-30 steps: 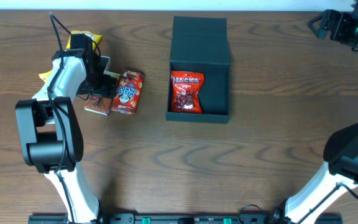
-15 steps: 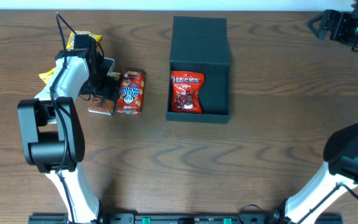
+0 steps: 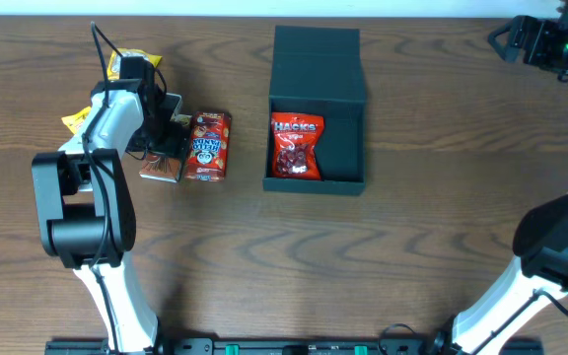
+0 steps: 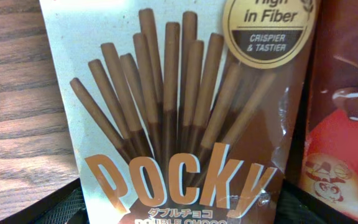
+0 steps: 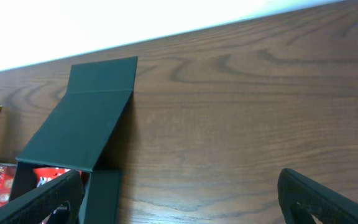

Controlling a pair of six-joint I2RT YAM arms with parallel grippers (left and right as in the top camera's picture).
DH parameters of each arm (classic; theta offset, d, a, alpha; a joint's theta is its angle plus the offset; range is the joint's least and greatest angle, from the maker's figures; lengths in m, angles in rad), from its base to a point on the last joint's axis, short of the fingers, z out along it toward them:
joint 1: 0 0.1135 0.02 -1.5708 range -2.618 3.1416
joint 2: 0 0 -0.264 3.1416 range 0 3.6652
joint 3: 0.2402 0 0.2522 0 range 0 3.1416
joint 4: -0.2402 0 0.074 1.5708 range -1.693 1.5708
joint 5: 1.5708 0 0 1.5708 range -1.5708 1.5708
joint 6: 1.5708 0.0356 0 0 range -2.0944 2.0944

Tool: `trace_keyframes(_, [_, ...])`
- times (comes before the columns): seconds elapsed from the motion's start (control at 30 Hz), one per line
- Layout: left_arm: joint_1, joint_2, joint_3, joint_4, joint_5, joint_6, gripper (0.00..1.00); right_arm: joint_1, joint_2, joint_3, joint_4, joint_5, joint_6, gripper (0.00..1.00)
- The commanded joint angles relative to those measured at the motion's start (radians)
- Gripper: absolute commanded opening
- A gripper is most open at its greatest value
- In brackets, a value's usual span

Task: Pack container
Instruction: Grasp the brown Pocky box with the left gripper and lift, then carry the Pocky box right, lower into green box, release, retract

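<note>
The container, a dark teal-black cardboard box, is seen open near the middle of the far edge of the tabletop, with its flap lid laid back flat toward that edge. A red Hacks packet is held in its left half, and the right half shows bare floor.

Toward the far left corner, the left gripper is lowered over a Pocky Double Choco box lying flat on the wood. In the wrist view this box fills the frame. Dark fingers are seen at both lower corners, one on either side of it. Whether the box is actually clamped cannot be told.

A red snack packet with a cartoon face lies just beside the box on its right. A yellow packet is partly hidden behind the left arm.

The right gripper is held above the far right corner, with its jaws spread wide and nothing between them.
</note>
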Motion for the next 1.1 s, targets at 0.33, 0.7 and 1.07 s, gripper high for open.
trace_keyframes(0.33, [-0.002, 0.049, 0.018, 0.003, -0.017, -0.061, 0.66, 0.01, -0.003, -0.002, -0.001, -0.008, 0.005, 0.99])
trace_keyframes(0.7, [-0.028, 0.048, 0.315, -0.19, 0.001, -0.115, 0.58, 0.01, -0.003, -0.002, 0.004, -0.008, 0.005, 0.99])
trace_keyframes(1.07, [-0.239, 0.048, 0.571, -0.291, 0.018, -0.257, 0.58, 0.008, -0.003, -0.002, 0.027, 0.046, 0.004, 0.99])
